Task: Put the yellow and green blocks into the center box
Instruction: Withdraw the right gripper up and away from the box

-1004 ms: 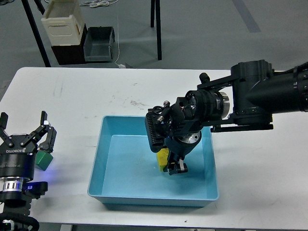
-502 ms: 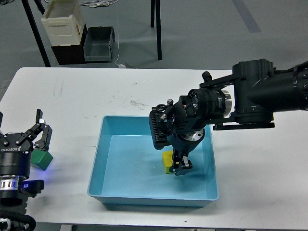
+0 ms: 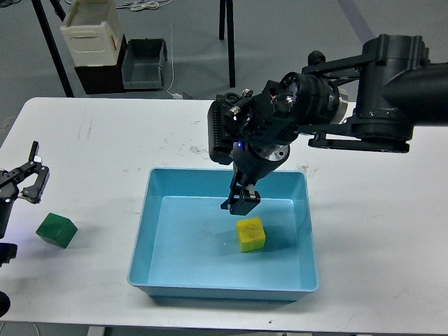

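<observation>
A grey floor point(image 3: 294, 49) fills the room behind a white table point(image 3: 105, 140), whose top carries faint scuffs and dark smudges near its middle. Beyond the table's far edge, on the floor, a cream crate point(image 3: 89, 31) sits on a dark base, with a grey bin point(image 3: 143, 63) just beside it. Black legs point(image 3: 229, 42) of some stand rise from the floor further back, and a thin white cable point(image 3: 172, 63) trails down toward the table edge.

A shallow blue box point(image 3: 147, 238) rests on the table, slightly toward the near side. The yellow block point(image 3: 250, 234) lies flat on the box floor, right of its middle, apart from the walls.

The right arm comes in from the right edge and bends down over the box. The right gripper point(image 3: 241, 201) hangs above the far part of the box, just beyond the yellow block and clear of it; its fingers are seen dark and nearly end-on, so I cannot tell whether they are apart or together (they hold nothing visible).

The green block point(image 3: 57, 230) sits on the bare table left of the box, well apart from it, tilted a little. The left gripper point(image 3: 24, 183) shows at the left edge, its fingers spread, near the green block but not touching it.
</observation>
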`<act>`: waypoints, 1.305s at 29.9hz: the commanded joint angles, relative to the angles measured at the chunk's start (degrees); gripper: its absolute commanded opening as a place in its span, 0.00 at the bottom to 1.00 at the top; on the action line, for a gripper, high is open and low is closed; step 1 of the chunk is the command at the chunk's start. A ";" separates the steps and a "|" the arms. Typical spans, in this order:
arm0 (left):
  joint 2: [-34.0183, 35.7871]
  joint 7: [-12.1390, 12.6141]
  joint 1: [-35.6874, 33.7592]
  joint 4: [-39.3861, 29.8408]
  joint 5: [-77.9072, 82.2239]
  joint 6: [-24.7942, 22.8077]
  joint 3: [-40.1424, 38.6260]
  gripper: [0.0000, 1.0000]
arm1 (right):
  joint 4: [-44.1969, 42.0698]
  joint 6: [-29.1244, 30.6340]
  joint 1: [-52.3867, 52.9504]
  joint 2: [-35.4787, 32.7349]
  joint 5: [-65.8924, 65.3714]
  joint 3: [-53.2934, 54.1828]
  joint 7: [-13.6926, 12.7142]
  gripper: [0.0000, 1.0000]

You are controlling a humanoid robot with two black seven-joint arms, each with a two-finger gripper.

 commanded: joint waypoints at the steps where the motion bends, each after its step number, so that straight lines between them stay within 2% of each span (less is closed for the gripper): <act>1: 3.11 0.11 -2.63 0.24 0.10 3.18 0.41 1.00 | -0.29 -0.08 0.41 -1.84 1.60 5.49 0.00 0.97; 4: 4.97 -0.16 -4.56 1.99 0.01 6.44 0.15 1.00 | -0.82 -0.08 -0.12 -2.38 3.36 8.84 0.00 0.98; 11: 6.46 0.10 -12.38 8.76 1.49 6.97 0.24 1.00 | -3.18 -0.34 -0.90 -2.29 13.98 13.49 0.00 0.98; 16: 7.77 -0.07 -18.09 15.52 9.92 8.82 0.24 1.00 | -9.78 -0.52 -6.25 -1.94 17.42 24.19 0.00 0.98; 20: 9.62 -0.86 -19.77 17.91 18.53 8.73 -0.38 1.00 | -9.35 -0.52 -13.02 -2.29 17.51 35.80 0.00 0.98; 24: 12.34 -3.93 -20.38 17.91 25.47 8.64 -0.38 1.00 | -7.77 -0.52 -19.26 -4.38 17.51 44.25 0.00 0.98; 29: 15.86 -5.43 -23.19 18.35 38.82 8.38 -0.11 1.00 | -4.43 -0.61 -26.47 -8.87 19.61 52.25 0.00 0.98; 32: 17.54 -9.53 -24.43 19.05 52.52 8.29 -0.20 1.00 | -3.37 -0.69 -30.95 -11.86 23.21 58.05 0.00 0.98; 39: 17.97 -9.53 -26.01 20.02 74.86 8.29 0.41 1.00 | -4.25 -5.34 -37.64 -13.63 31.13 69.66 0.00 0.99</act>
